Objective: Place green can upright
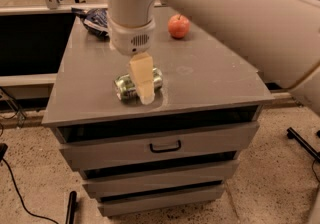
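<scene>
Gripper (145,97) low over green can (123,88) lying on its side

The green can lies flat on the grey tabletop (210,78), near the front edge and somewhat left of centre, its long axis running roughly left to right. The gripper reaches down from a white arm (250,23) that crosses the upper part of the view, and its cream-coloured tip stands in front of the can's middle and hides it, so only the can's two ends show on either side. Whether the gripper is open or closed on the can cannot be told from this angle. A red apple (178,26) sits well apart toward the back of the tabletop, right of the arm's wrist. A blue bag (95,20) lies at the back left corner. Below the tabletop is a stack of drawers (165,146), the top one with a dark handle
</scene>
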